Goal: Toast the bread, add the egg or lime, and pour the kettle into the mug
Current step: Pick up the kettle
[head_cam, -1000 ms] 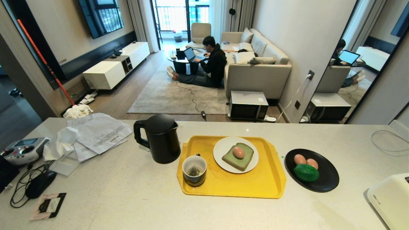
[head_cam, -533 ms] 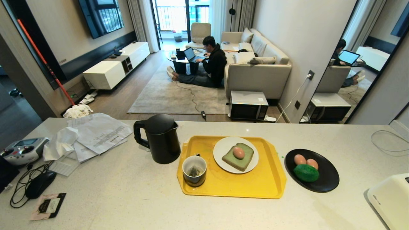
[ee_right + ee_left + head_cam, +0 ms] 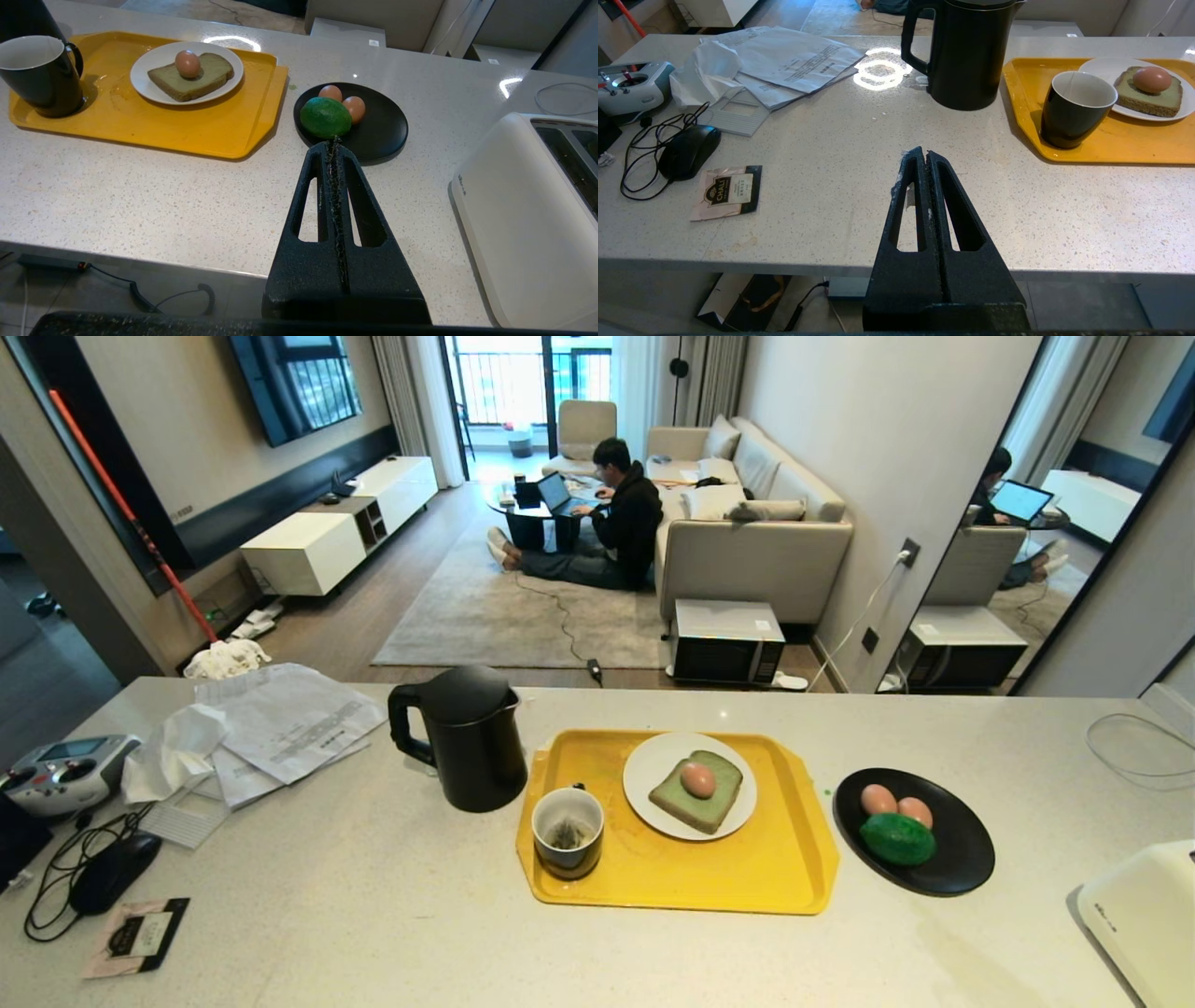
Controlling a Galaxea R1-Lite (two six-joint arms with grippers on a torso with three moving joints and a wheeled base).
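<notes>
The pale green bread point(image 3: 695, 793) lies on a white plate point(image 3: 738, 817) on the yellow tray point(image 3: 728, 882), with the egg point(image 3: 696, 779) resting on top of it. The dark mug point(image 3: 568, 833), a tea bag inside, stands on the tray's near left corner. Left of the tray stands the black kettle point(image 3: 467, 737). The lime point(image 3: 896, 838) lies on a black plate point(image 3: 962, 859) beside two eggs. My left gripper point(image 3: 923, 154) is shut and empty above the counter's near edge. My right gripper point(image 3: 335, 142) is shut and empty too, short of the lime point(image 3: 325, 117). Neither arm shows in the head view.
A white toaster point(image 3: 1144, 915) sits at the counter's near right corner. Papers point(image 3: 280, 719), a remote controller point(image 3: 61, 775), a mouse point(image 3: 112, 873) with cable and a tea sachet point(image 3: 138, 933) lie at the left. A person sits on the floor beyond the counter.
The whole head view has shifted slightly upward, so the camera moved. Nothing on the counter changed place and both grippers stayed shut.
</notes>
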